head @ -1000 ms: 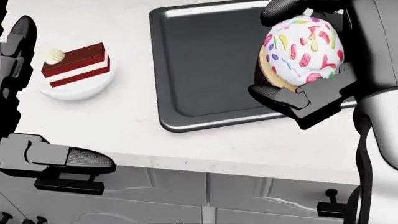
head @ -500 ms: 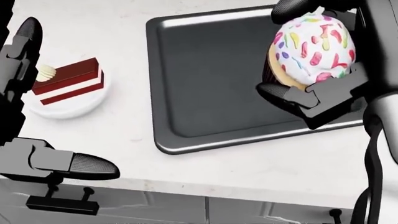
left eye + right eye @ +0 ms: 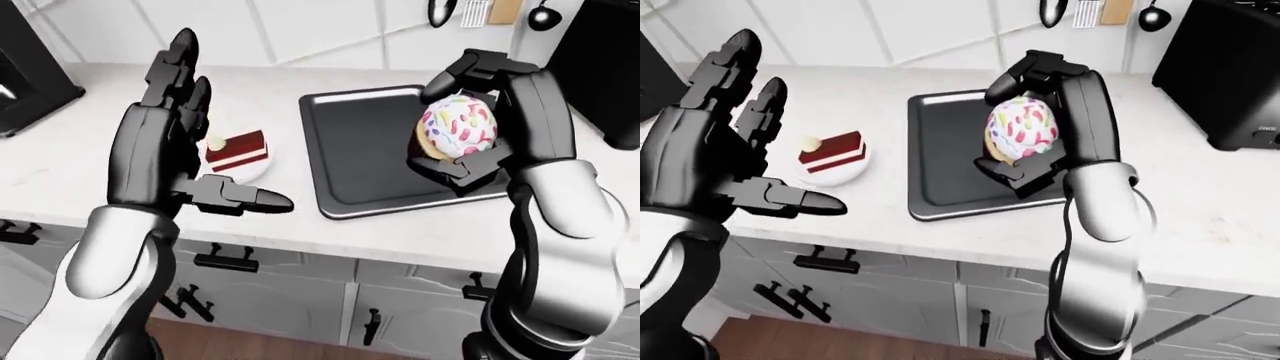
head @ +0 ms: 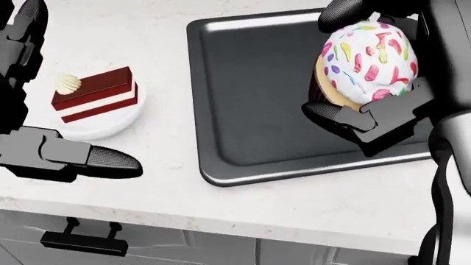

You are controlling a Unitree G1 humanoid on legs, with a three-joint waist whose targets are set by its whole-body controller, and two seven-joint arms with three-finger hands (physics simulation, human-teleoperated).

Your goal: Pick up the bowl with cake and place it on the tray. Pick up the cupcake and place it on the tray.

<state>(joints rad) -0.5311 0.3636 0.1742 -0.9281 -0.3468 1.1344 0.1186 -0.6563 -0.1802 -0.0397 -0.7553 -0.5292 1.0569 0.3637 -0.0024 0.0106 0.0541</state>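
Observation:
My right hand (image 4: 353, 77) is shut on the cupcake (image 4: 364, 61), white-frosted with coloured sprinkles, and holds it above the right part of the dark grey tray (image 4: 258, 88). A slice of red layer cake sits in the white bowl (image 4: 110, 124) on the counter, left of the tray. At the head view's left edge my left hand (image 3: 190, 150) stands open, fingers spread upward and thumb (image 4: 103, 160) pointing right, just below and left of the bowl, not touching it.
The pale marble counter (image 4: 294, 204) ends at its edge low in the head view, with grey cabinet fronts and black handles (image 4: 81, 240) below. A black appliance (image 3: 1230, 75) stands to the right of the tray, another dark one (image 3: 25, 82) at far left.
The camera has shifted, so the tray and bowl sit further right and lower. My left hand has risen nearer the bowl. The cupcake stays gripped over the tray.

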